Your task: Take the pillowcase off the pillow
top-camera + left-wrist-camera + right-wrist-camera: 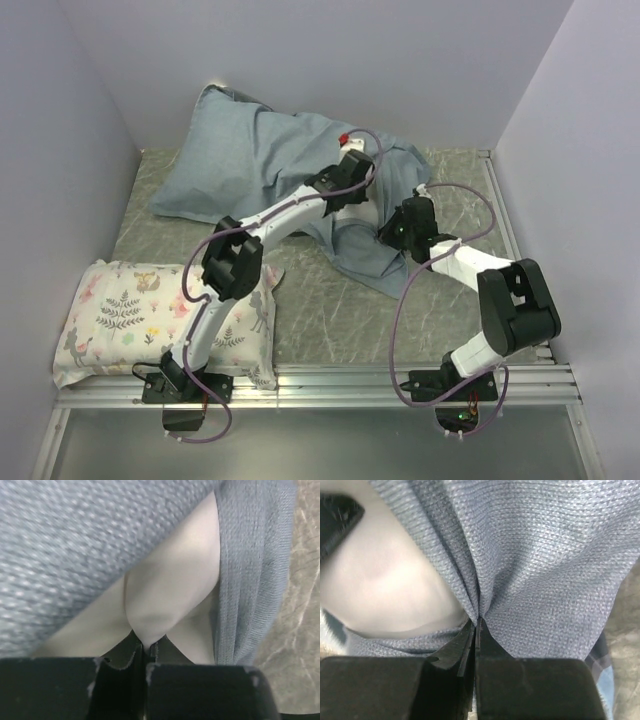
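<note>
Pillowcase [250,160]: grey-blue, lying across far half of table [340,320], covering most of pillow [170,585] (white corner exposed at open end).
Left gripper [145,649]: jaws pinching fold of white pillow.
Right gripper [476,629]: jaws clamped on pillowcase fold, just beside exposed pillow.
Printed cushion [150,315]: near left, apart.

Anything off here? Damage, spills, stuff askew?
Nothing looks spilled or torn. The pillowcase is bunched near its open end, as expected: the right pincer is shut on it, the left pincer on the white pillow inside. Only oddity: the floral pillow at the near left laps onto the front rail.
</note>
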Controlling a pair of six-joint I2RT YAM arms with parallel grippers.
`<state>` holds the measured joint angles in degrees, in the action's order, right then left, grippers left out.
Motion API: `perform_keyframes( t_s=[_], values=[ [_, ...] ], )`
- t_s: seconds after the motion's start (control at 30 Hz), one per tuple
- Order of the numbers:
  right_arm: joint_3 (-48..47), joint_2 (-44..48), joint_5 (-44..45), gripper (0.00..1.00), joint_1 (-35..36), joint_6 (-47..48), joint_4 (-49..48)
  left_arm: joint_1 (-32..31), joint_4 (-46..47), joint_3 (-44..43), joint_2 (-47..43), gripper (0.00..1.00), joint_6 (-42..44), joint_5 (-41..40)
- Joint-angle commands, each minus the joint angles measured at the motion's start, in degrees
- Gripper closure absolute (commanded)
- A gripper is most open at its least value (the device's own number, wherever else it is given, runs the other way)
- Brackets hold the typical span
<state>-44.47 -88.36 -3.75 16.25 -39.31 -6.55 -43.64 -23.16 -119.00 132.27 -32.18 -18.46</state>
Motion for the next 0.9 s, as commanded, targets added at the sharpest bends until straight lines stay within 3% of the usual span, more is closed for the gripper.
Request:
perform_keyframes(
  t_s=[0.0,0.2,0.43,0.6,0.77,0.87],
  values=[
    [0.17,2.49,1.90,0.99,2.64,2.04,2.41,4.96,-3.73,-5.87,-0.60,1.00,0.28,2.45],
    [2.28,2.23,5.31,0.99,6.07,2.31,1.71,10.15,-5.41,-11.25,-1.92,1.00,-0.77,6.15],
    [0.96,-1.82,8.92,1.00,5.63,1.60,2.77,14.19,-3.39,-8.44,-8.33,1.00,-2.53,13.97],
    [0.96,-2.70,9.99,1.00,5.72,0.90,1.80,17.53,-5.93,-11.96,-9.48,1.00,-2.98,21.88],
    [-2.80,-4.10,9.56,0.99,2.92,0.55,2.94,17.53,-1.99,-1.17,-17.54,1.00,-2.88,27.50],
    [-6.58,-5.16,8.59,0.99,-0.51,0.81,3.90,16.75,3.72,11.21,-25.00,1.00,-3.41,32.16]
  ],
)
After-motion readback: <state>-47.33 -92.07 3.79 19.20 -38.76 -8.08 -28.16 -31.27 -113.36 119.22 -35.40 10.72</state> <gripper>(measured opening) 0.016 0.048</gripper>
